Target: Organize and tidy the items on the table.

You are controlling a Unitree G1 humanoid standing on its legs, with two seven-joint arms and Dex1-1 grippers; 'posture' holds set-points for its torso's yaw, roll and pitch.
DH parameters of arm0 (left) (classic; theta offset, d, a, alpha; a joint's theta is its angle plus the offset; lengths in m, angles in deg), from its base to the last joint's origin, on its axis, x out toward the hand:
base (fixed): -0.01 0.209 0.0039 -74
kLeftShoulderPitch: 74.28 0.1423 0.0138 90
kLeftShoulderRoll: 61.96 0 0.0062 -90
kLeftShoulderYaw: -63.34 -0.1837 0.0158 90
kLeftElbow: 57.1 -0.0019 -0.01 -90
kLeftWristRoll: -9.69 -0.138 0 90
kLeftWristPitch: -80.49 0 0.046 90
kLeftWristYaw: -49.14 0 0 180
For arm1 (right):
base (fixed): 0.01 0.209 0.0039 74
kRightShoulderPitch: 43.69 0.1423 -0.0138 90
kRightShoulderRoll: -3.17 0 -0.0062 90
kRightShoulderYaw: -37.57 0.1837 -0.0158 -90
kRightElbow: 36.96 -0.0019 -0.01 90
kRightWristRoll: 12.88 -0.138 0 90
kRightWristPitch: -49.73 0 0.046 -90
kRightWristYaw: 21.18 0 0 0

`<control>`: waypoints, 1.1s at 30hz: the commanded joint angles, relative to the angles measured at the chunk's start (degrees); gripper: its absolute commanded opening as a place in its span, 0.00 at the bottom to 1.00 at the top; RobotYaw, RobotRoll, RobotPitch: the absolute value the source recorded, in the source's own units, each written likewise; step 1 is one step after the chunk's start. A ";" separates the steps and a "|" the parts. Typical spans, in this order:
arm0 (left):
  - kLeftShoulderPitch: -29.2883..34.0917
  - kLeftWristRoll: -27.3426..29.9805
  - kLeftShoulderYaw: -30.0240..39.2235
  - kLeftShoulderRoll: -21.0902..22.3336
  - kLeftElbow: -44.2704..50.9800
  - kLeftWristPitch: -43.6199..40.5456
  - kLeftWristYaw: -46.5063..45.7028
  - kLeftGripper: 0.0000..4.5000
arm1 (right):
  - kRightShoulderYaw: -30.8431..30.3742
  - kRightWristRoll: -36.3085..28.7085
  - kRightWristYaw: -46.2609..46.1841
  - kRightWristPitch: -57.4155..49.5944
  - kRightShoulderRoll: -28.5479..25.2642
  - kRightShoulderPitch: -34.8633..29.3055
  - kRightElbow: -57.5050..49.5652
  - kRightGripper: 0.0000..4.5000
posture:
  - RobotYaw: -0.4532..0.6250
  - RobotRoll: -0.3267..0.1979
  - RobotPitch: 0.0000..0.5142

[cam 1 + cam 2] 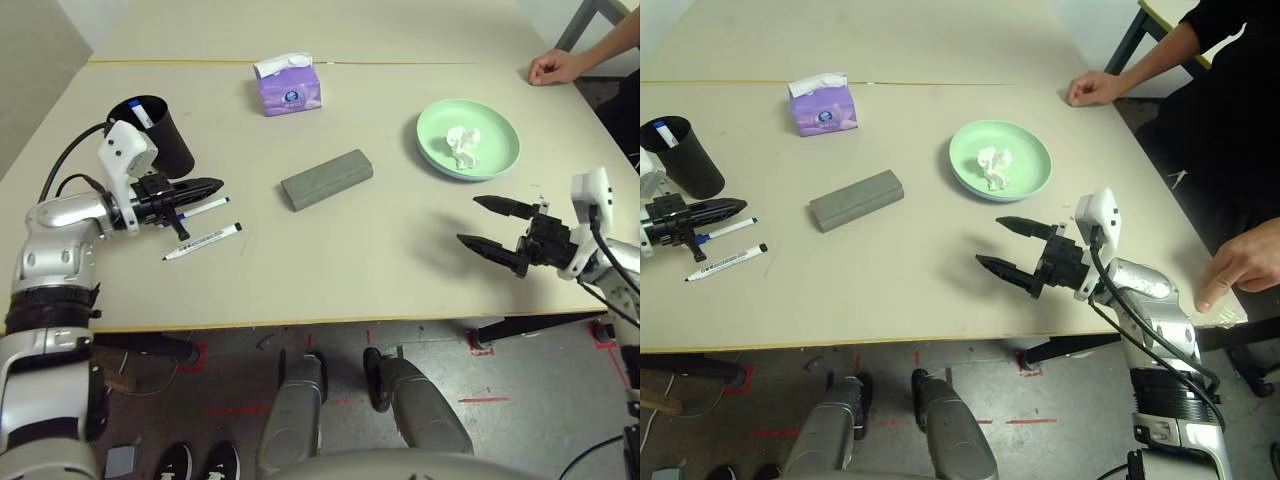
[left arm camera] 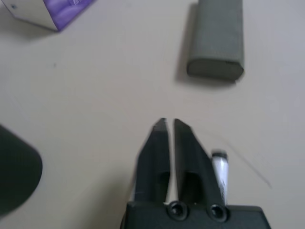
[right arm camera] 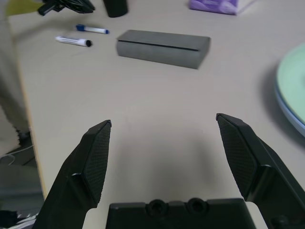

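Left pincer point(image 1: 205, 186) nearly closed, a thin slit between the tips, holding nothing; it hangs over the blue-capped pen point(image 1: 207, 207), black-capped pen point(image 1: 203, 241) just beside, both loose on the bench point(image 1: 350, 250) left of the grey case point(image 1: 327, 179). Right pincer point(image 1: 1008, 245) wide, empty, right of the case. Done: tissue point(image 1: 463, 145) sits in the green plate point(image 1: 503, 130). Black cup point(image 1: 160, 132) far left of the case has something in it. Left, I'd say: both pens, maybe the case.
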 commanded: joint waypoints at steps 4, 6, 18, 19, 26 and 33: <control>-0.04 -0.63 -1.68 7.43 1.07 -0.54 8.65 0.60 | -3.59 -1.11 5.07 0.95 0.41 3.13 -0.59 1.00 | 0.39 0.62 0.44; -0.95 -1.49 -3.12 9.44 1.13 0.07 11.44 0.76 | -4.47 -1.14 5.97 1.12 0.83 3.98 -0.62 1.00 | 0.39 0.62 0.44; -5.03 -3.88 -21.01 19.64 8.26 -0.03 22.95 1.00 | -7.44 -0.45 5.63 0.85 2.64 3.06 -2.36 1.00 | 0.37 0.62 0.48; -5.21 -3.84 -22.04 19.78 8.34 0.26 22.95 1.00 | -7.46 -0.45 5.45 0.75 2.64 2.90 -2.64 1.00 | 0.37 0.62 0.48; -5.37 -12.78 -22.85 14.64 1.68 7.02 19.49 1.00 | -7.03 -1.17 3.19 -1.11 2.30 1.60 -6.16 1.00 | 0.34 0.62 0.49; -5.70 -17.95 -22.40 10.15 -4.43 11.77 13.27 1.00 | -6.99 -1.59 1.90 -3.04 2.09 1.75 -8.43 1.00 | 0.33 0.62 0.50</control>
